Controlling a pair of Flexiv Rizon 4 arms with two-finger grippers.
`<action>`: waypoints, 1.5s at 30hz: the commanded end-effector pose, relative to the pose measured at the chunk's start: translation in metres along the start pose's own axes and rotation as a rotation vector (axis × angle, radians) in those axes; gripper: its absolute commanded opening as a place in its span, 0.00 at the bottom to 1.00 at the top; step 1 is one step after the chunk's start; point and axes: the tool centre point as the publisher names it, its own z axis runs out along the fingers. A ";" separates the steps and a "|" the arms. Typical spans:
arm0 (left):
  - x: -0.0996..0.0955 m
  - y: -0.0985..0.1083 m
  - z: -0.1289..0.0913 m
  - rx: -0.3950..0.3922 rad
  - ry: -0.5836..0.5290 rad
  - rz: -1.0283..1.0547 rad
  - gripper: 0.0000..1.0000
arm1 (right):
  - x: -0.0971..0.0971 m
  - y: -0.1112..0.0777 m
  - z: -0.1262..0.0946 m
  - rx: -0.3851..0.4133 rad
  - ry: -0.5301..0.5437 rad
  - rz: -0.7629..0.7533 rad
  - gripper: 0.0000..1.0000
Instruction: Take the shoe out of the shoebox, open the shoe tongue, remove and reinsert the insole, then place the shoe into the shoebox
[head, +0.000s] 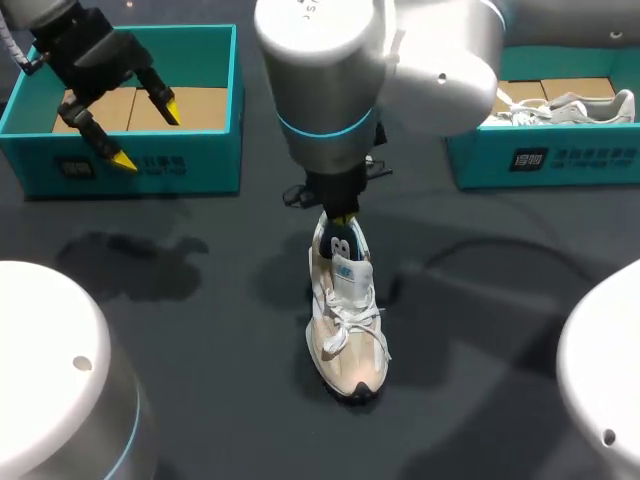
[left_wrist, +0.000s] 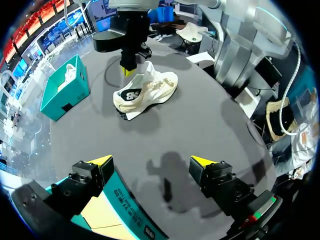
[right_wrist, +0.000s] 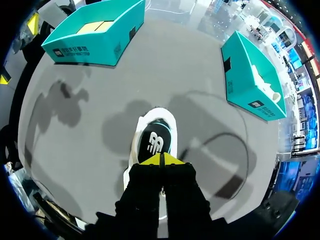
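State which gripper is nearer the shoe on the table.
Right. The right gripper, shut, is at the shoe's heel; the left gripper hangs open over the left box, well away.

The dark table (head: 200, 300) carries a shoe (head: 345, 320), left shoebox (head: 130, 165), right shoebox (head: 570, 160) and perhaps a cable (head: 470, 244).

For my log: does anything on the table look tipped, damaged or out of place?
Nothing stands out. The shoe stands upright on the table, with the right hand shut at its heel opening. The left hand hangs open over the left shoebox.
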 end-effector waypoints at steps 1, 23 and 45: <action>-0.001 0.000 0.000 -0.002 0.002 0.001 1.00 | 0.003 0.001 0.018 -0.011 -0.063 0.018 0.00; -0.001 0.000 0.000 -0.002 0.002 0.001 1.00 | -0.001 -0.022 0.081 0.083 -0.265 0.175 0.00; -0.001 0.000 0.000 -0.002 0.002 0.001 1.00 | -0.006 -0.020 0.088 0.074 -0.255 0.155 0.00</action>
